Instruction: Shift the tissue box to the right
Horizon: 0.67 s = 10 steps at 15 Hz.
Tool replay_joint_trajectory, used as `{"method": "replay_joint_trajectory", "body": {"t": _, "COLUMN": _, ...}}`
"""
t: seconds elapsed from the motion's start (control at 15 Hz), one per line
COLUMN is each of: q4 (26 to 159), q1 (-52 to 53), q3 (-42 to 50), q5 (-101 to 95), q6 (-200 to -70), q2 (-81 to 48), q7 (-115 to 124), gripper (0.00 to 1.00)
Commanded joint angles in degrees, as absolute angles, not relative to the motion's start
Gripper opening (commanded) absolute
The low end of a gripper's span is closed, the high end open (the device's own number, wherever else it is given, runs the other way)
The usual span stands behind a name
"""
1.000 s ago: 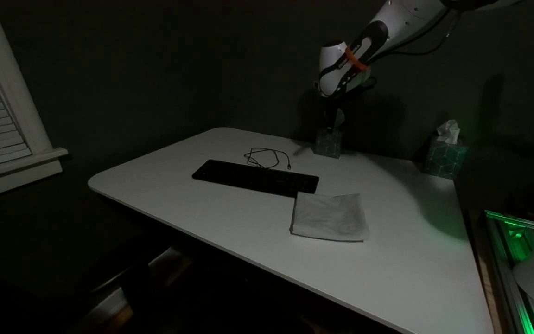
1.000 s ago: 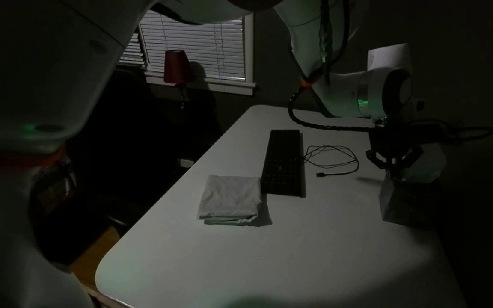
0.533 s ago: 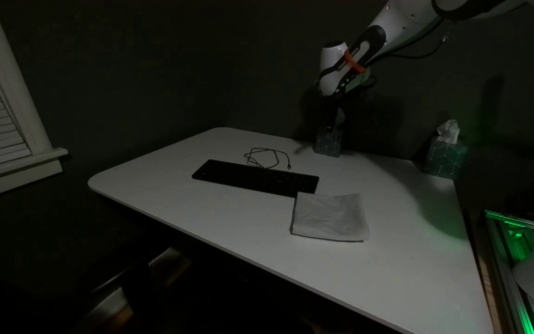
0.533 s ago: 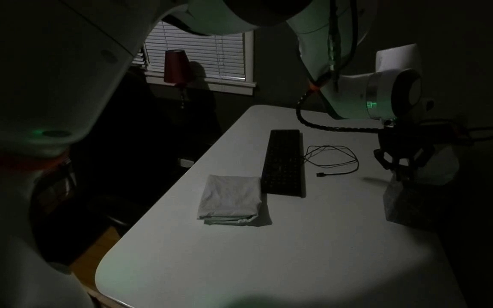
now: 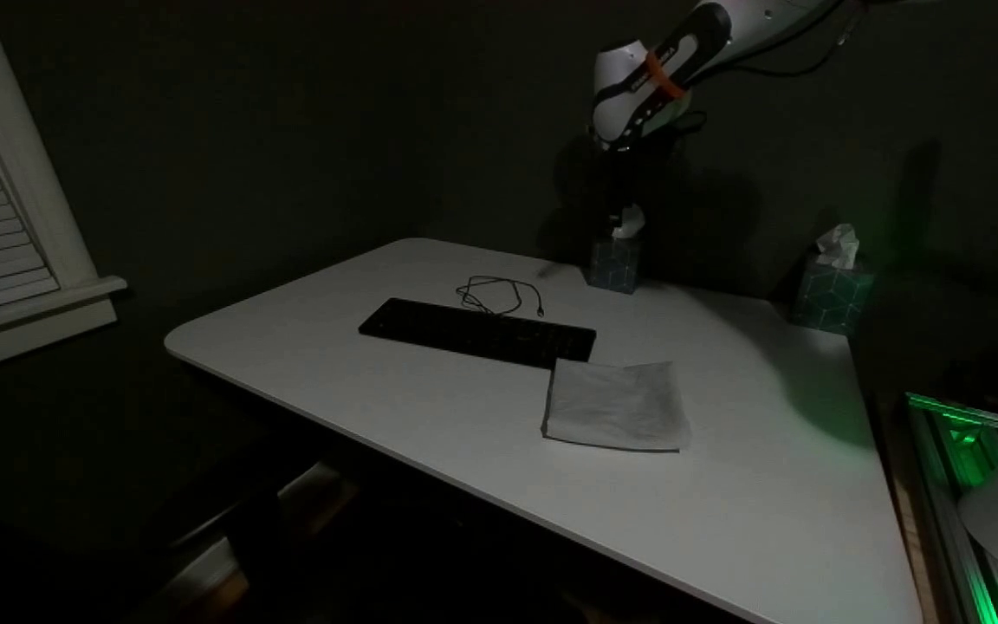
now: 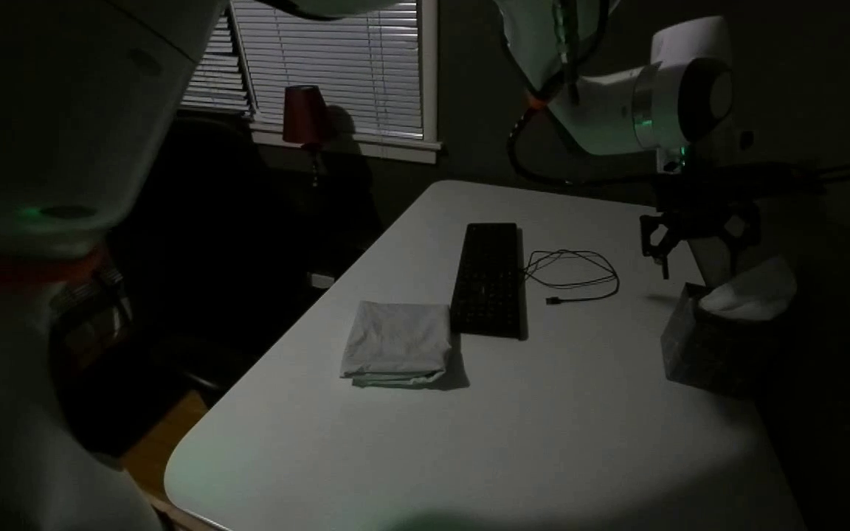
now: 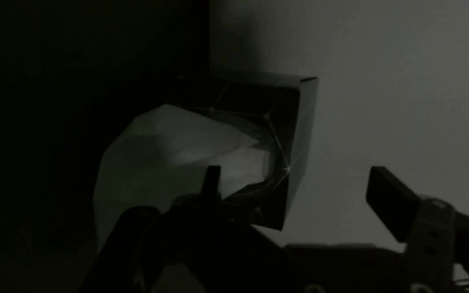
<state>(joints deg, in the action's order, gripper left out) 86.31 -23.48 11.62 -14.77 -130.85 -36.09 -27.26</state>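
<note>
While the hand hangs above the tissue box with its fingers spread and nothing gripped, the box is seen below it but off centre — in the wrist view one fingertip is set over the white tissue, the other past the box's edge, so that just one wall of the box lies between them. On that offset any grasp would turn. In an exterior view the box is stood upright at the far edge of the worktop, to the left of a second tissue box and well apart from it, so a shift rightward would bring the two closer. No long axis is given by its cube shape. Its walls — probably thin card — are coloured dark teal-grey and crossed by pale lines; the tissue looks limp and easily crushed. Across the worktop's smooth face the box should be slid readily.
</note>
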Motion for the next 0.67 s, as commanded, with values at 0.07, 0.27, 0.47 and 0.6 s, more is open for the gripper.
{"method": "replay_joint_trajectory", "body": {"t": 0.07, "q4": 93.5, "q1": -19.9, "q3": 12.1, "q5": -14.1, "q6": -115.9, "q2": -25.0, "q7": -21.8, "gripper": 1.00}}
{"method": "replay_joint_trajectory", "body": {"t": 0.27, "q4": 98.7, "q1": -18.9, "q3": 10.8, "q5": -8.6, "q6": -108.9, "q2": -17.1, "q7": -15.9, "gripper": 1.00}}
{"method": "replay_joint_trajectory", "body": {"t": 0.47, "q4": 105.9, "q1": -16.8, "q3": 9.9, "q5": -2.5, "q6": -104.7, "q2": -8.7, "q7": -10.5, "gripper": 1.00}}
{"method": "replay_joint_trajectory", "body": {"t": 0.6, "q4": 110.1, "q1": -14.9, "q3": 9.0, "q5": 3.0, "q6": -104.2, "q2": -3.8, "q7": -6.7, "gripper": 1.00}}
